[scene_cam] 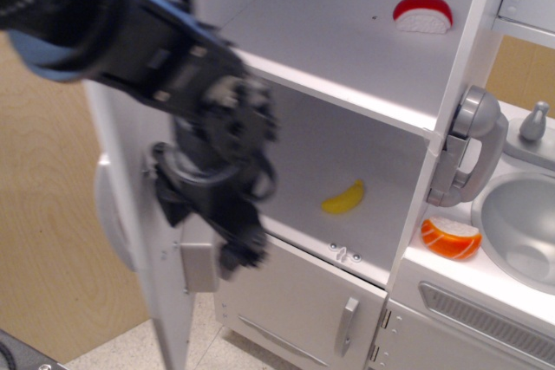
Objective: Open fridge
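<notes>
The fridge [347, 67] stands with its big door [143, 214] swung wide open to the left, its inner face towards me. The edge of the long silver handle [111, 214] shows on the door's far side. White shelves [347, 97] are exposed inside. My gripper [236, 253] is black and motion-blurred, in front of the door's inner edge and beside the lower shelf space. Its fingers point down and right. Blur hides whether they are open or shut. It seems to hold nothing.
A red and white toy [422, 13] lies on the upper shelf and a yellow banana [344, 197] on the lower. A grey toy phone [468, 149], an orange toy [449, 238] and a sink [520, 231] are at right. The small lower door [303, 301] is shut.
</notes>
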You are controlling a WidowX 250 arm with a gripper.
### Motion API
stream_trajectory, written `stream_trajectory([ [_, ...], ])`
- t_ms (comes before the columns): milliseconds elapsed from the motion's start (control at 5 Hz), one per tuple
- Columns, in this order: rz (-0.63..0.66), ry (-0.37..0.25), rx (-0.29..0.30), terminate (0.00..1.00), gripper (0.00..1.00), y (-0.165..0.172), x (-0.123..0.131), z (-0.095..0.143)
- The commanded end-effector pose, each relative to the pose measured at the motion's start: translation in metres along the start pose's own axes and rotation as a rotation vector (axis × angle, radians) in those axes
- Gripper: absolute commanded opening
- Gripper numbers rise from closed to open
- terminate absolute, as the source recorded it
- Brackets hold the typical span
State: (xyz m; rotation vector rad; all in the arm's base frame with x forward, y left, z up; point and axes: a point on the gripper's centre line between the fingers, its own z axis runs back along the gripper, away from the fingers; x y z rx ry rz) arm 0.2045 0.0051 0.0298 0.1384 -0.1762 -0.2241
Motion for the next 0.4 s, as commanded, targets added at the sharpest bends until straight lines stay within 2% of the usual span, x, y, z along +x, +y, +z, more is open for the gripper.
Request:
stream_trajectory([
  [0,0.047,-0.025,-0.076,0.00,1.00,0.061,-0.005,0.000],
  [200,0.051,-0.016,-0.112,1.00,1.00,0.084,-0.010,-0.012],
])
